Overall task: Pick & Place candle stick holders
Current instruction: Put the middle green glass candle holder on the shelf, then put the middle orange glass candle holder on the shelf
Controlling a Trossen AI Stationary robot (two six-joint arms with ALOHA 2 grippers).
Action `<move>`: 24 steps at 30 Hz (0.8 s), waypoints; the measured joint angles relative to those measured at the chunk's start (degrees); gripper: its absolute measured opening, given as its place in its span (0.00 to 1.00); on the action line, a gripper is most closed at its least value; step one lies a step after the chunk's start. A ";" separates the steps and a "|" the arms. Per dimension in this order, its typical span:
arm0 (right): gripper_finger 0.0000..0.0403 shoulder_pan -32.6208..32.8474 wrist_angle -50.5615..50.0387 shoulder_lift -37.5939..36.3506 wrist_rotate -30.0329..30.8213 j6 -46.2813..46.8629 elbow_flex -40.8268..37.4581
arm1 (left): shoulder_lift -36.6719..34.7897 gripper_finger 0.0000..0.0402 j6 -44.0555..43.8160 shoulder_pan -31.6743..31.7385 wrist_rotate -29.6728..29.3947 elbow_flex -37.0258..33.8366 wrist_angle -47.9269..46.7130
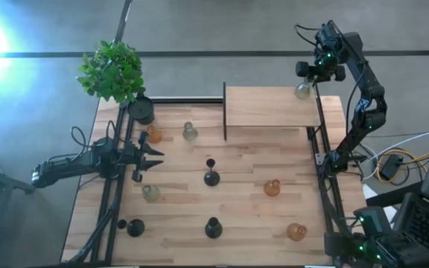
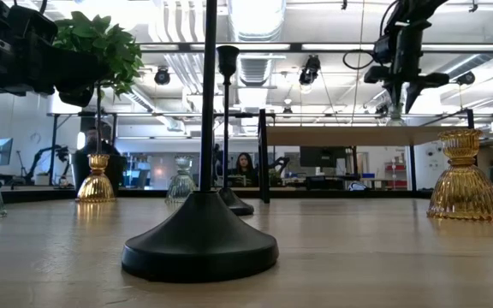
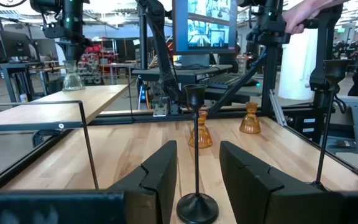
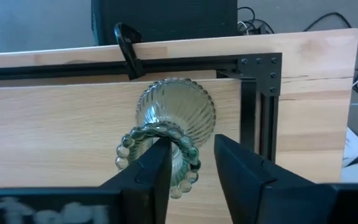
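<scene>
Your right gripper [image 4: 188, 162] is hovering over the raised shelf [image 1: 270, 108] at 1 o'clock, fingers parted around the clear glass holder [image 4: 173, 127] standing there. Your left gripper [image 1: 153, 154] is waiting open at 9 o'clock, holding nothing.

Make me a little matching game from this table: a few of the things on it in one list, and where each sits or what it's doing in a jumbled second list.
Things:
1. clear glass holder
2. green plant
3. left gripper
4. tall black holder

Places:
A. at the table's far left corner
B. open, hovering over the table's left side
C. on the raised shelf, under the right gripper
D. standing straight ahead of the left gripper

Pairs: 1-C, 2-A, 3-B, 4-D
</scene>
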 joint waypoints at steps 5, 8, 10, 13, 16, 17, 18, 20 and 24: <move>0.35 0.36 0.03 -0.50 -0.29 -0.03 1.09 | 0.00 0.31 0.00 0.02 0.00 -0.01 0.00; 0.35 0.46 -1.17 -0.81 -0.31 -0.04 2.45 | -0.01 0.31 0.00 0.01 0.00 0.00 0.01; 0.34 0.76 -2.73 -0.73 -0.29 -0.33 3.92 | 0.00 0.31 0.00 0.00 0.00 0.00 0.00; 0.33 0.94 -4.83 -0.29 -0.21 -2.21 6.02 | -0.02 0.31 0.00 0.02 0.00 -0.01 0.00; 0.31 1.68 -4.64 -0.75 1.04 -3.56 9.13 | -0.02 0.31 0.00 0.02 0.00 0.00 0.01; 0.30 1.99 -4.95 -1.00 1.45 -4.63 10.89 | -0.02 0.31 0.00 0.00 0.00 -0.01 0.00; 0.30 2.45 -5.08 -1.30 1.47 -6.02 12.57 | -0.01 0.31 0.00 0.01 0.00 0.00 0.01; 0.29 3.76 -5.31 -2.08 0.65 -8.91 15.70 | -0.01 0.31 0.00 0.01 0.00 0.00 0.00; 0.26 8.15 -5.30 -5.35 -0.44 -13.81 20.62 | 0.00 0.31 0.00 0.00 0.00 -0.01 0.00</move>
